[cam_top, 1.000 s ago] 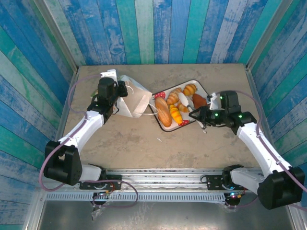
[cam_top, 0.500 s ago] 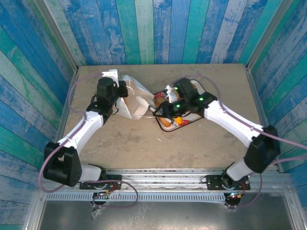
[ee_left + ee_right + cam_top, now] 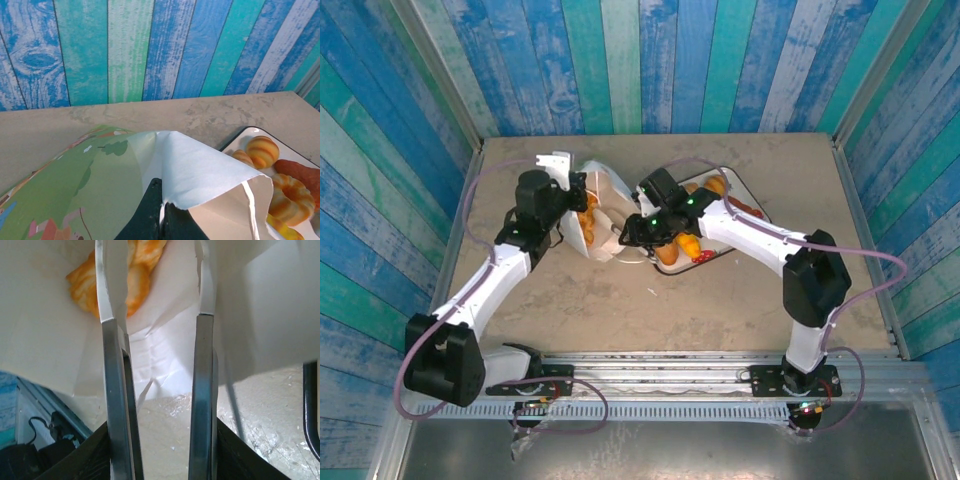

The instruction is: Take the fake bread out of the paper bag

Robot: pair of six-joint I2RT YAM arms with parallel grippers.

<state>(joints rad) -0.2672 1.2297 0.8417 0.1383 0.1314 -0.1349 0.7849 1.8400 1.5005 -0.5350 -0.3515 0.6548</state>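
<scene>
The paper bag (image 3: 607,192) lies on its side at the back left, its mouth facing right. My left gripper (image 3: 571,203) is shut on the bag's upper rim (image 3: 200,175) and holds the mouth up. A golden-orange croissant (image 3: 585,214) shows inside the bag. My right gripper (image 3: 624,233) holds metal tongs, their white tips reaching into the mouth, with the croissant (image 3: 120,275) ahead of the left tip and apart from it. Several more pieces of fake bread lie on the tray, among them a croissant (image 3: 262,151) and a reddish-brown roll (image 3: 303,172).
The white strawberry-print tray (image 3: 710,257) sits just right of the bag, partly under my right arm. Blue and green plank walls close in the back and both sides. Bare table lies in front of the bag and the tray.
My right arm has swung left from beside the tray, across it, to the bag's mouth. The left gripper has pulled the bag's rim up, and a croissant now shows inside.
</scene>
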